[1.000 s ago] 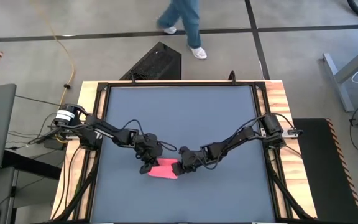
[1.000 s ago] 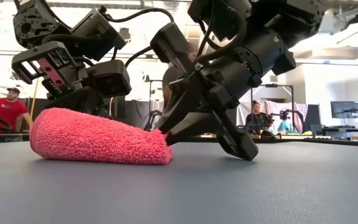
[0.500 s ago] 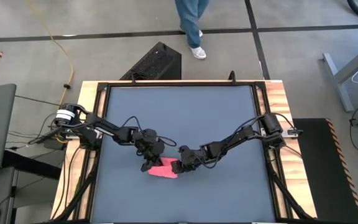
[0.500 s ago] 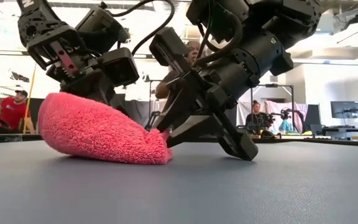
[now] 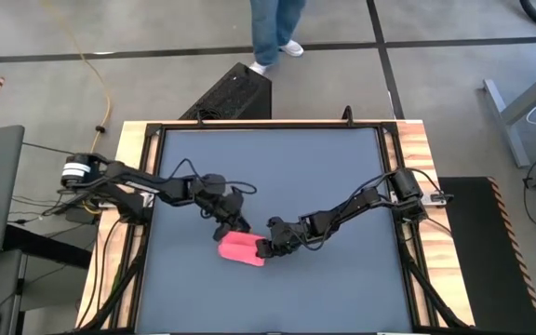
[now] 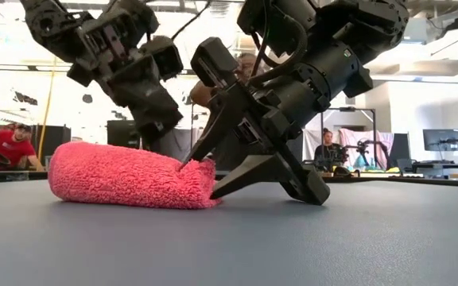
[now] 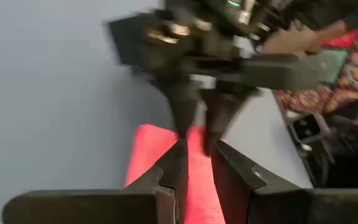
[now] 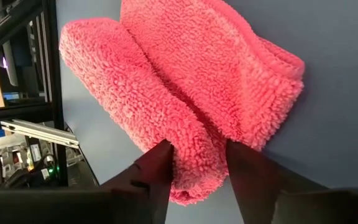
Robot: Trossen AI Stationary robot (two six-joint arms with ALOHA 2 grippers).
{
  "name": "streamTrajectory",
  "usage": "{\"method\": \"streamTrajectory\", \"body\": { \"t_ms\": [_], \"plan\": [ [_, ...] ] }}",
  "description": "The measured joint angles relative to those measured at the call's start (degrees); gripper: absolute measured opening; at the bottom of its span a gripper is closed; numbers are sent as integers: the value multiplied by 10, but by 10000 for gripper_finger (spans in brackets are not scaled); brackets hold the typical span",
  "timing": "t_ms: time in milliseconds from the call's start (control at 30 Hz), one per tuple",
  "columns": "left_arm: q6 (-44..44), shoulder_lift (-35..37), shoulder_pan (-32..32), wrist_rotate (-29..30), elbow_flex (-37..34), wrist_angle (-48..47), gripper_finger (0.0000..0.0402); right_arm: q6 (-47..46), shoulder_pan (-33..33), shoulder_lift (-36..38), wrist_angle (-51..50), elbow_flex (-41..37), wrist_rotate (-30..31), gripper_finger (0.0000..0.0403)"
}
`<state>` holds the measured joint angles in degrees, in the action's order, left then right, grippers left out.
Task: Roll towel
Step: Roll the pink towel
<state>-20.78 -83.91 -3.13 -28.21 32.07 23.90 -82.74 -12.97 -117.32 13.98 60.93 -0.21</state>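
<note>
Towel (image 5: 241, 248) lies rolled on the table (image 5: 277, 167), front middle. Right pincer (image 6: 205, 176) spread, tips straddling the roll's end. Left pincer (image 5: 234, 223) lifted just behind, fingers narrowly apart. Risk: a snagged tip unrolls it on pull-out.

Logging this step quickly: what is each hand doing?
Left hand: just above the towel, fingers slightly parted, holding nothing.
Right hand: open, fingers straddling the towel's end.

No readable text, label, brand or number anywhere I look: none on my arms, none on the table, none on the gear in the room beyond it.
</note>
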Motion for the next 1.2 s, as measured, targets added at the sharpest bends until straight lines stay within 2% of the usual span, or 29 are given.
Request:
{"method": "streamTrajectory", "body": {
  "t_ms": [200,433,767,1067,1200],
  "plan": [
    [7,-11,64,13,0,-13,58,0,3,0,0,0,0,185],
    [25,-16,96,81,0,-57,39,7,4,0,0,0,1,185],
    [39,-16,101,121,-4,-90,2,1,7,0,0,0,3,185],
    [47,-16,98,164,-19,-90,0,-2,7,0,0,0,3,185],
    [51,10,74,169,-20,-69,0,-7,7,0,0,0,2,185]
  ]
}}
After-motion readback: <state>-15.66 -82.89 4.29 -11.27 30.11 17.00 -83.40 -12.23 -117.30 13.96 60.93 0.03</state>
